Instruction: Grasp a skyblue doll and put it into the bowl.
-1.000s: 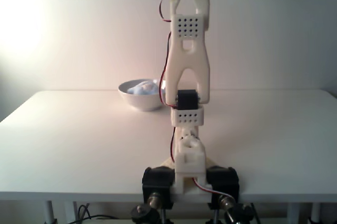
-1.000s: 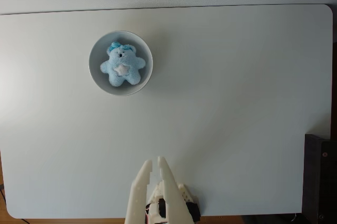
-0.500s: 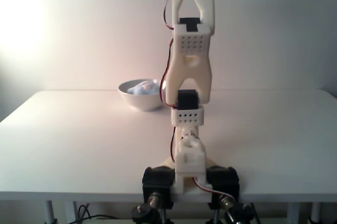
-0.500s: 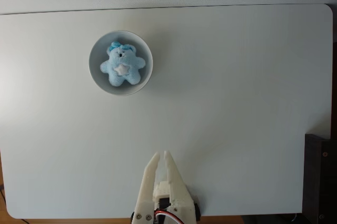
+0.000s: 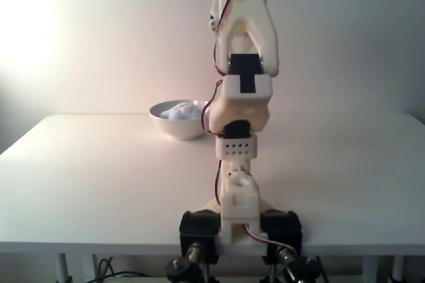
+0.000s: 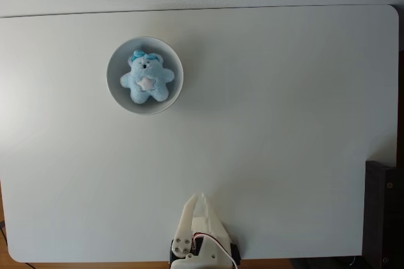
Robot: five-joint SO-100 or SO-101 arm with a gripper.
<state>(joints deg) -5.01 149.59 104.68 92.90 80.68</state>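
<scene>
The skyblue doll [image 6: 146, 79], a small bear shape with a white star on its belly, lies inside the white bowl [image 6: 115, 87] at the table's upper left in the top-down fixed view. From the front fixed view the doll [image 5: 178, 111] peeks over the bowl's rim [image 5: 174, 127]. My white gripper [image 6: 197, 200] sits far from the bowl, at the table's bottom edge near the arm base, its fingers together with nothing between them. The arm [image 5: 240, 107] stands folded upright in the front fixed view.
The white table [image 6: 284, 124] spreads wide to the right of the bowl. A dark block [image 6: 382, 212] sits at the lower right corner. The arm's base with clamps [image 5: 239, 230] is fixed at the front table edge.
The arm has folded back toward its base, and the gripper has come down lower near the bottom edge. Its fingers have stayed together. Doll and bowl have not moved.
</scene>
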